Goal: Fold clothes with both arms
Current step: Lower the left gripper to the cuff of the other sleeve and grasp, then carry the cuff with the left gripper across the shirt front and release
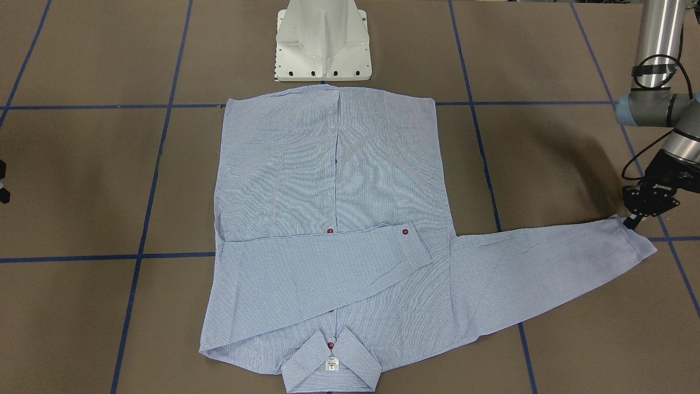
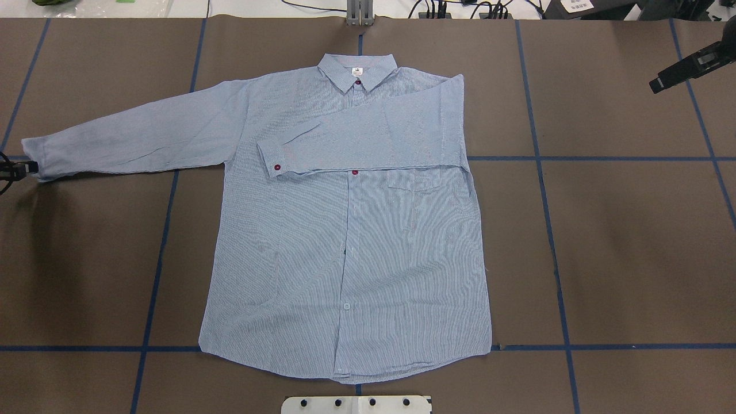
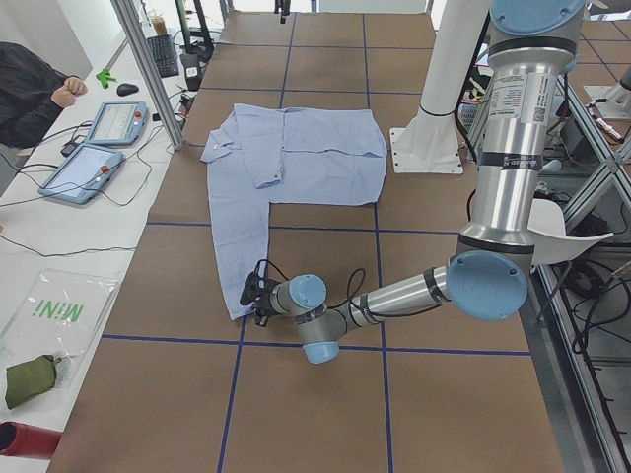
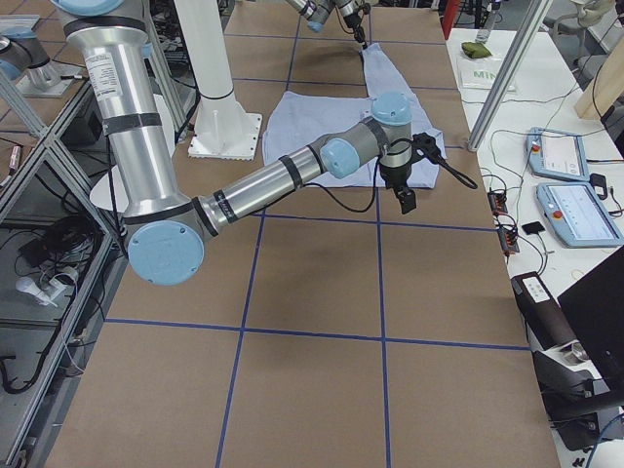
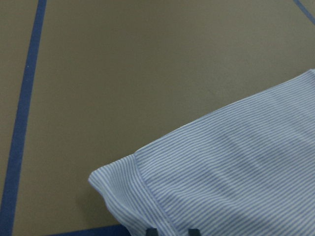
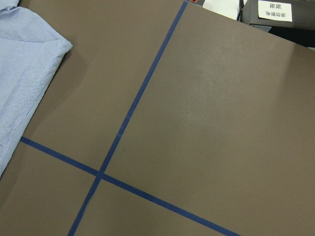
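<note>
The light blue striped shirt [image 2: 345, 241] lies flat, front up, with its collar [image 1: 331, 361] away from the robot. One sleeve [image 2: 368, 138] is folded across the chest. The other sleeve [image 2: 132, 138] stretches out flat to the robot's left. My left gripper [image 1: 633, 223] is low at the end of that sleeve and shut on the cuff [image 5: 147, 196], whose corner is slightly raised. It also shows at the overhead view's left edge [image 2: 23, 168]. My right gripper [image 2: 655, 87] hangs above bare table, well clear of the shirt; it is empty and looks open.
The white pedestal base [image 1: 322, 44] stands just behind the shirt's hem. Blue tape lines [image 6: 133, 108] cross the brown table. A desk with tablets [image 3: 99, 148] and a seated person [image 3: 30, 89] are beyond the table's far edge.
</note>
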